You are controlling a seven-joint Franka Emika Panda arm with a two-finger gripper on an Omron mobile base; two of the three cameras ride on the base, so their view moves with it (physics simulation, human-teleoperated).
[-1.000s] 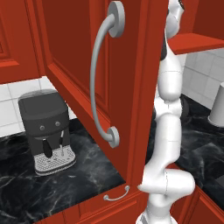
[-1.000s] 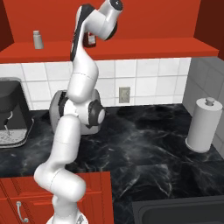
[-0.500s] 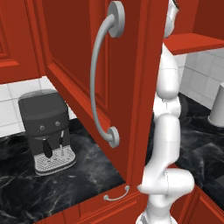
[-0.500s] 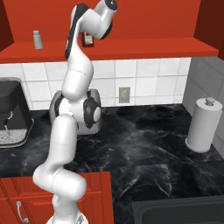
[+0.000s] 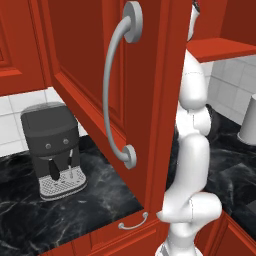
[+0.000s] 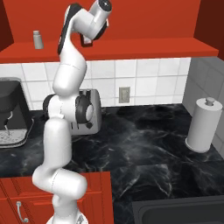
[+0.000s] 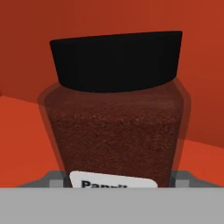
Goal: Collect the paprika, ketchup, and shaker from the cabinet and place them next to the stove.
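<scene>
The paprika (image 7: 116, 127), a squat dark-red jar with a black lid, stands upright on the red cabinet shelf (image 6: 131, 48), very close in the hand view. My gripper (image 7: 114, 179) reaches into the cabinet with one grey fingertip (image 7: 54, 177) on each side of the jar's base. Whether the fingertips touch it I cannot tell. From the right base view the gripper (image 6: 86, 40) sits at shelf level. The shaker (image 6: 38, 40), a small grey cylinder, stands further left on the same shelf. The ketchup is hidden and the stove is out of view.
The open cabinet door (image 5: 90, 75) with its curved silver handle (image 5: 115, 85) hangs just left of the arm. On the black counter stand a coffee machine (image 6: 11, 113), a toaster (image 6: 89, 113) behind the arm and a paper towel roll (image 6: 203, 124). A sink (image 6: 183, 212) lies at front right.
The upper arm and hand have shifted slightly left along the shelf. The shaker and the things on the counter have not moved.
</scene>
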